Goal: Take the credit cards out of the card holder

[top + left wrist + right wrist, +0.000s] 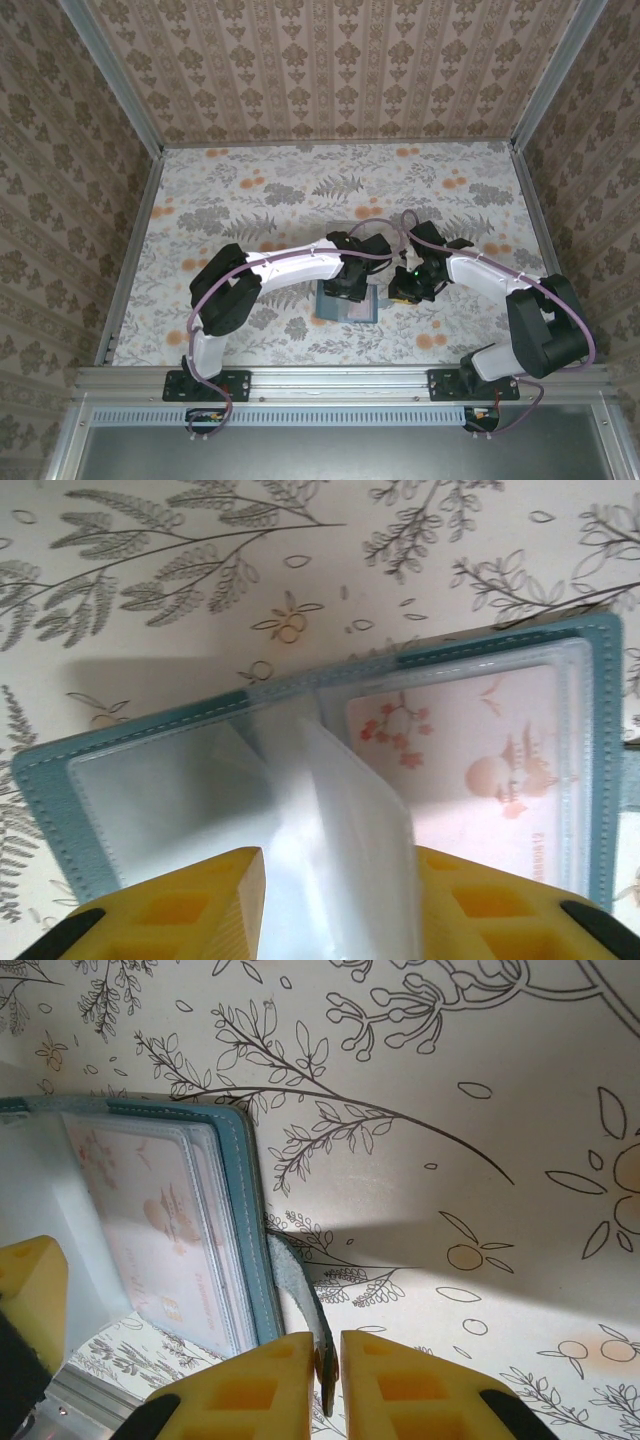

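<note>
Teal and lying open on the floral table [250, 200], the card holder [48, 800] sits between the two grippers, with a pink blossom-printed credit card [470, 760] in its right-hand clear pocket. To do this step well, the right gripper [328, 1350] should hold the wallet flat. The left should then work a finger into the pocket mouth and slide the card out along its length rather than lifting it. The left gripper [338, 870] stands partly open, straddling a loose clear sleeve [340, 780] without clamping it. The right gripper's jaws are nearly closed, pinching the holder's closure strap [300, 1290].
</note>
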{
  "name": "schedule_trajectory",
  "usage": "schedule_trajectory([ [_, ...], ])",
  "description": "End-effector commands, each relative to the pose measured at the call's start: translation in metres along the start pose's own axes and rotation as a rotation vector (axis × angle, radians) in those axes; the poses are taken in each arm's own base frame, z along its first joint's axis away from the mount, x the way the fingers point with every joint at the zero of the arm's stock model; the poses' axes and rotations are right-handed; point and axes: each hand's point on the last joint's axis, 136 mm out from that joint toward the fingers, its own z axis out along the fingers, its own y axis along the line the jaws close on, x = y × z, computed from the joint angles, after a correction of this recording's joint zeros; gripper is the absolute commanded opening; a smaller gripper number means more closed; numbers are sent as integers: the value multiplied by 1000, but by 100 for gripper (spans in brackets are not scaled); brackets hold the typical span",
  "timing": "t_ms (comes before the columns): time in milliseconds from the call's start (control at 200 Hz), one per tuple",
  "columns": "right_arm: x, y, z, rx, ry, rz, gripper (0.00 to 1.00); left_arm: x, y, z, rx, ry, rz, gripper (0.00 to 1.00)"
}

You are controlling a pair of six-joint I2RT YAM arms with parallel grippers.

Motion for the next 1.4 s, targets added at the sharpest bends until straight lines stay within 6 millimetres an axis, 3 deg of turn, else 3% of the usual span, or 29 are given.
schedule_trajectory([
  [0,7,-5,0,28,18,-9,16,3,9,-7,-56,2,31,38],
  [300,6,-7,1,37,21,-8,16,1,7,-13,-34,-15,31,15],
  [450,6,-9,2,48,25,-6,16,3,12,-11,-52,-7,36,9],
  [680,5,-10,2,59,26,-6,16,12,29,-1,-96,18,31,10],
  [830,6,-11,2,63,27,-6,16,16,38,4,-121,29,45,16],
  [1030,6,-10,0,64,26,-6,16,19,55,-1,-178,29,55,23],
  [1395,6,-10,-3,67,19,-8,16,22,75,-9,-196,19,43,24],
])
